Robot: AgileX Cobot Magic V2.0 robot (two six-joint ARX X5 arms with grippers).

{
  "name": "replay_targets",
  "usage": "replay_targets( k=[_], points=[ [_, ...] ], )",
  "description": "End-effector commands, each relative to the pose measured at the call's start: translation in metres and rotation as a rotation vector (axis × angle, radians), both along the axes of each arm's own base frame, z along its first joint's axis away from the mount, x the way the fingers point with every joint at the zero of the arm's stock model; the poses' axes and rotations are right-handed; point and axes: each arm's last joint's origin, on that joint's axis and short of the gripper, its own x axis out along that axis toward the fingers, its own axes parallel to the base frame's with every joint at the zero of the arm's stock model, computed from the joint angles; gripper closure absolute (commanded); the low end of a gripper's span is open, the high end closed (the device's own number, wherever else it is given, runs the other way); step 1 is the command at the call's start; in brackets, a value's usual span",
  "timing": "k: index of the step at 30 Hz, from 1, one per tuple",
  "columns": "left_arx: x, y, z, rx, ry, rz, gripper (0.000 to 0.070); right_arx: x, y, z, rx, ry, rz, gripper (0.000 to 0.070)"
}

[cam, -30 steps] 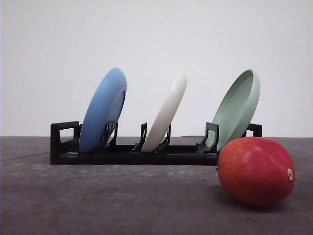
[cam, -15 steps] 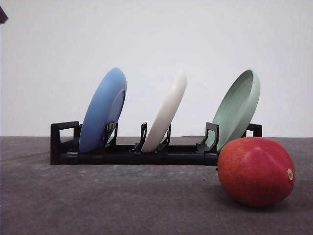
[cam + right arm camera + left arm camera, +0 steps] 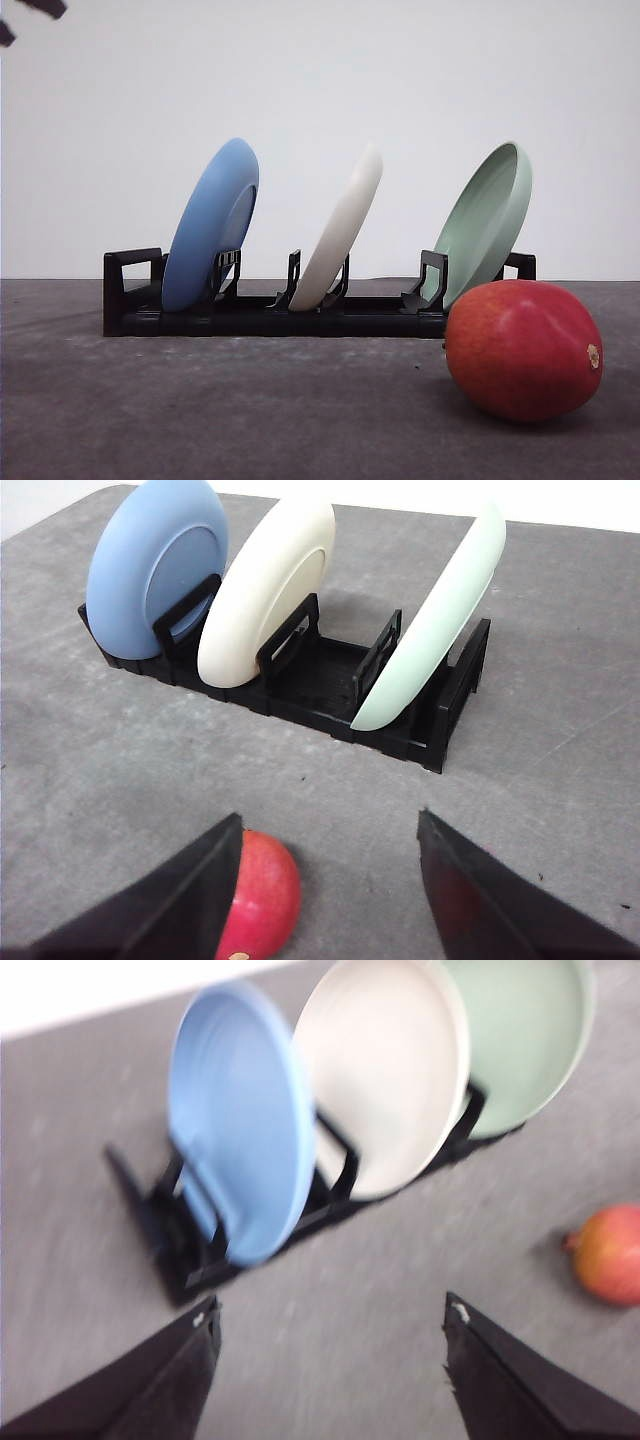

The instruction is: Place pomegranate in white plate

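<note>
A black rack (image 3: 250, 310) on the gray surface (image 3: 200, 410) holds three tilted plates: blue plate (image 3: 210, 225), white plate (image 3: 340, 230) and pale green plate (image 3: 488, 220). The pomegranate (image 3: 522, 350) (stem scar facing right) lies near the rack's right end.

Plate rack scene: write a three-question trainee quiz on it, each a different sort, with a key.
1. True or false: the white plate lies flat on the table.
2. Multiple choice: the pomegranate rests A) in the rack, B) on the table near the pale green plate, C) on the blue plate.
3. Fill in: the left gripper and right gripper both have ____ jaws.

Key: 1 false, it stands tilted in the rack's middle slot; 2 B; 3 open.
</note>
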Motion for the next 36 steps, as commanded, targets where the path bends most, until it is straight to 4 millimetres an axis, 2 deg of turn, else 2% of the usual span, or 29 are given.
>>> replay_targets(
  k=[1,7,13,26,36],
  points=[
    [0.002,-0.004,0.007,-0.012,-0.043,-0.031,0.0271,-0.001,0.0,0.006,0.001,-0.029,0.01,0.0346],
    [0.014,-0.026,0.01,-0.036,-0.107,-0.131,0.0271,-0.001,0.0,0.006,0.005,-0.027,0.009,0.0346],
    [0.034,-0.058,0.004,-0.054,-0.13,-0.221,0.0271,-0.001,0.0,0.006,0.005,-0.027,0.009,0.0346],
    [0.083,-0.14,-0.039,-0.063,-0.121,-0.209,0.0271,-0.001,0.0,0.006,0.004,-0.028,0.009,0.0347],
    [0.13,-0.199,-0.061,0.022,-0.059,-0.121,0.0271,-0.001,0.0,0.006,0.004,-0.028,0.008,0.0347]
  ],
)
